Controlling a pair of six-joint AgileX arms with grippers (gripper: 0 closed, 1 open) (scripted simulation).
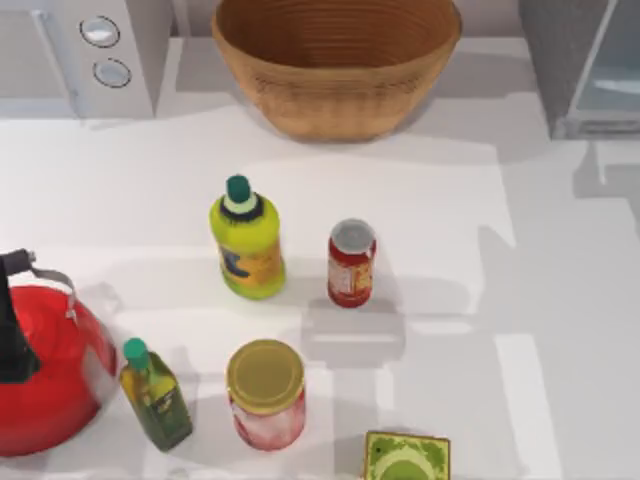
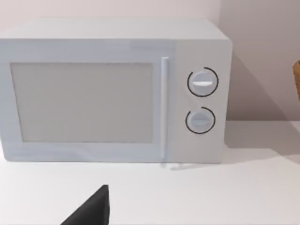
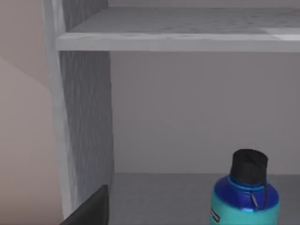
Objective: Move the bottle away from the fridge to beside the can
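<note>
upright bottle (image 3: pixel 244 197) inside fridge (image 3: pixel 84 117), untouched; can (image 1: pixel 351 263) mid-table.

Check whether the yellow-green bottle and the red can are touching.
Apart. The top view shows a strip of bare white table between the yellow-green bottle and the can, both standing upright.

The white bench (image 1: pixel 560 330) is carrying the can (image 1: pixel 351 263), a yellow-green bottle (image 1: pixel 246 243), a yellow-lidded jar (image 1: pixel 266 393), an oil bottle (image 1: pixel 156 394), a red kettle (image 1: pixel 45 370) and a basket (image 1: pixel 337 62).
</note>
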